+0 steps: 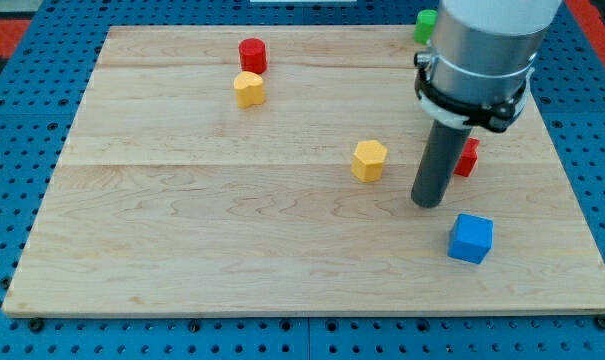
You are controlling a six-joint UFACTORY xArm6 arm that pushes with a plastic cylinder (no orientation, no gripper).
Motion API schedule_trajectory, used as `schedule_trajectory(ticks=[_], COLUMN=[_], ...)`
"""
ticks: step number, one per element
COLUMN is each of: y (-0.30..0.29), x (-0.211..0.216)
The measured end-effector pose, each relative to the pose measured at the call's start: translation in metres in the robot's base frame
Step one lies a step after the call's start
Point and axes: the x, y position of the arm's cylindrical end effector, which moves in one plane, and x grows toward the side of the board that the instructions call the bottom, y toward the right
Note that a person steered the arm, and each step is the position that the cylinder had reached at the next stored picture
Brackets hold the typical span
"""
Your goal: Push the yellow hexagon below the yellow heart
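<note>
The yellow hexagon (369, 160) lies a little right of the board's middle. The yellow heart (249, 89) lies near the view's top, left of centre, up and to the left of the hexagon. My tip (427, 203) rests on the board just right of the hexagon and slightly lower, with a small gap between them.
A red cylinder (252, 54) stands just above the yellow heart. A red block (468, 157) is partly hidden behind the rod. A blue cube (471, 238) lies below and right of my tip. A green block (426, 25) sits at the top edge, partly hidden by the arm.
</note>
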Motion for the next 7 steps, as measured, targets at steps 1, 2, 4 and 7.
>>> schedule_trajectory(ticks=[1,2,4,7], y=[-0.071,-0.134,-0.080,-0.142], x=[-0.042,-0.086,-0.109,-0.113])
